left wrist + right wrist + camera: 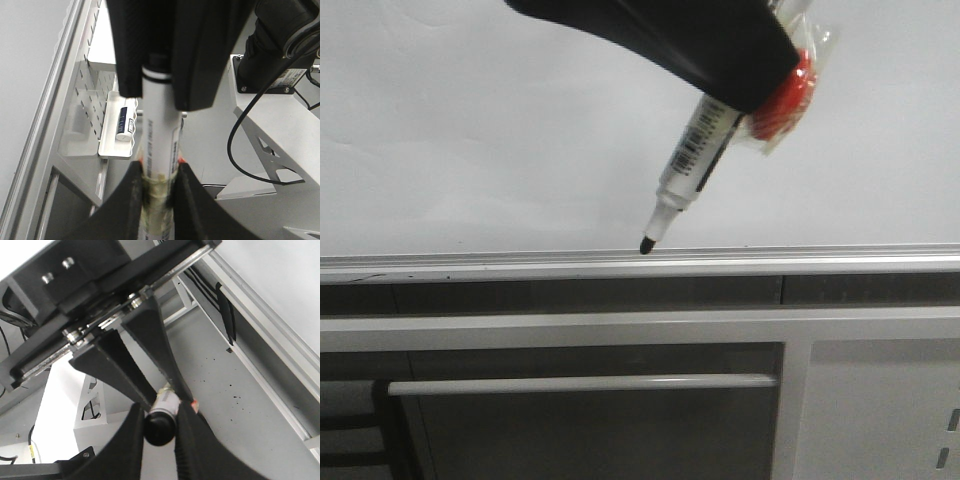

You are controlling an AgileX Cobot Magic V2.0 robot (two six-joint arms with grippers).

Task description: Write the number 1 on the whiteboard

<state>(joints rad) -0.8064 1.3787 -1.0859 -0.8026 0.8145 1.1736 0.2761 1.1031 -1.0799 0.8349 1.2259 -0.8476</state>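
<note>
A white marker (pixel 690 160) with a barcode label hangs tilted, its black tip (pixel 646 244) at the silver rail (pixel 470 264) along the whiteboard's (pixel 470 130) lower edge; I cannot tell if it touches. A black finger (pixel 670 40) with a red pad covers its upper part. In the left wrist view my left gripper (pixel 157 167) is shut on the taped marker body (pixel 159 130). My right gripper (pixel 160 415) is shut on the marker's black end (pixel 160 427). No number 1 stroke shows on the board.
Below the rail stands a white metal cabinet with a bar handle (pixel 580 383). A perforated panel carries a small white tray (pixel 117 147) with a spare marker (pixel 125 121). A black cable (pixel 235 160) hangs by a white bracket (pixel 280 145).
</note>
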